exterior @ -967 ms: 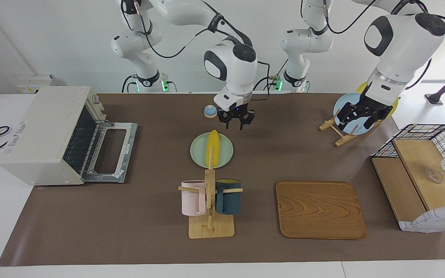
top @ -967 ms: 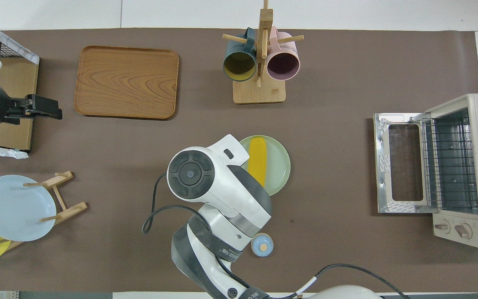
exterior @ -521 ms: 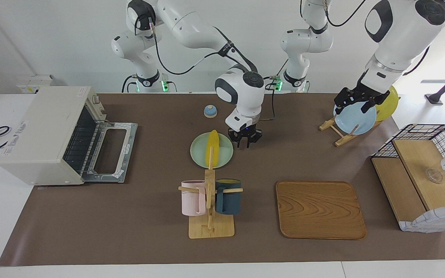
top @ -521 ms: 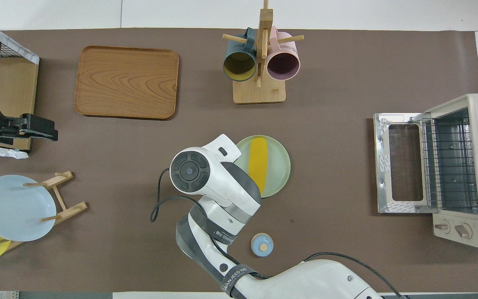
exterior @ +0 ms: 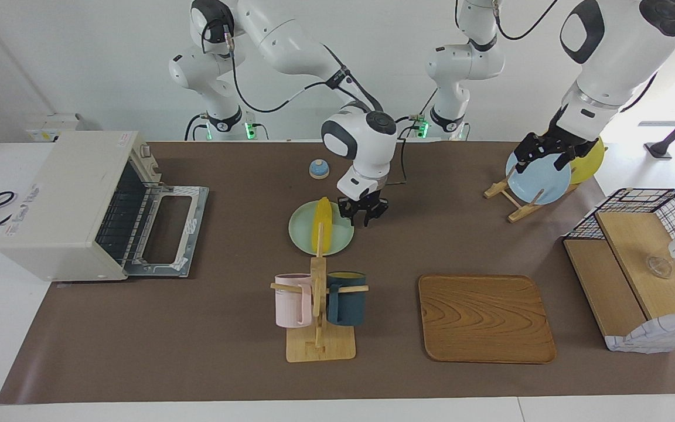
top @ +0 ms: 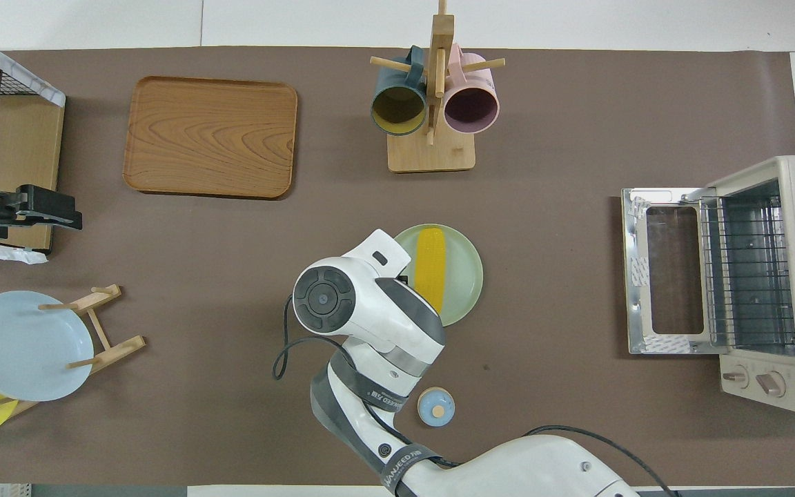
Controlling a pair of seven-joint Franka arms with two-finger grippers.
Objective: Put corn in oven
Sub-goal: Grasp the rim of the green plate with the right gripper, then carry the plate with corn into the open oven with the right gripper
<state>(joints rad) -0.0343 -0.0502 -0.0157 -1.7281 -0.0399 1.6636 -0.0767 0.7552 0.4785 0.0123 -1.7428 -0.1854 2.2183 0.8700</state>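
Facing view: the corn (exterior: 321, 225) lies on a green plate (exterior: 337, 240), well apart from the oven (exterior: 74, 205), whose door (exterior: 164, 231) is dropped flat and whose rack (top: 749, 269) is exposed. The right claw (exterior: 362, 212), fingers spread and empty, hangs low just beside the corn over the plate's rim. The left claw (exterior: 544, 153) waits high beside the blue plate (exterior: 539, 179) on its stand; whether it is spread cannot be told. A descent this far off the cob would probably strike the plate's rim or roll the ribbed cob aside. Bare table (exterior: 238, 193) between plate and oven gives open room; the mug rack (exterior: 319, 293) stands close to the plate.
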